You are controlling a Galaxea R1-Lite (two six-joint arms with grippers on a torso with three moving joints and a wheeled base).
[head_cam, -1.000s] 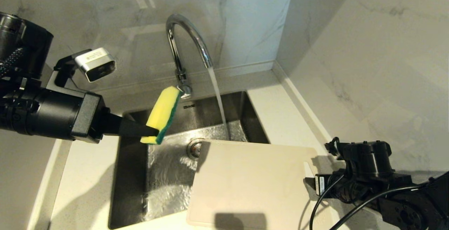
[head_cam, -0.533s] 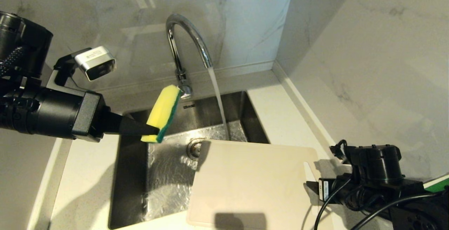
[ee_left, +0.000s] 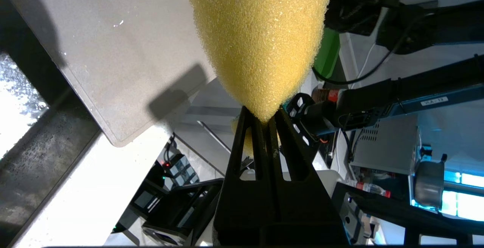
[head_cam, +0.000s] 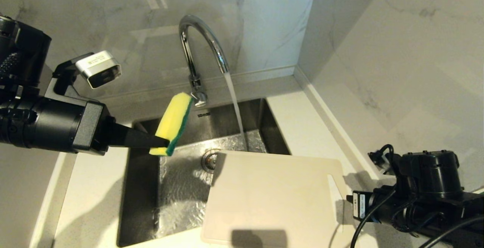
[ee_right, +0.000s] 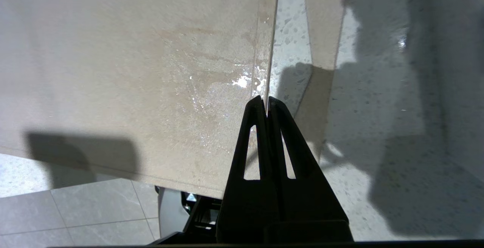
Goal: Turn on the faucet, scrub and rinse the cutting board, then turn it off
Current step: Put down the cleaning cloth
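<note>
- Faucet runs; scrubbing is not yet begun.
- Board lies at 5 o'clock, overhanging the sink.
- Left gripper fingers pinch the sponge; right gripper fingers are clenched at the board's slot.
- Next: bring sponge onto board.

Glossy chrome faucet, matt plastic cutting board, wet steel sink, porous sponge

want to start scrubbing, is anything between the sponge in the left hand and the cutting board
Nothing visible. The left hand holds the sponge above the sink, and only open air separates it from the cutting board, whose top face is bare. The water stream falls beyond the board's far edge.
</note>
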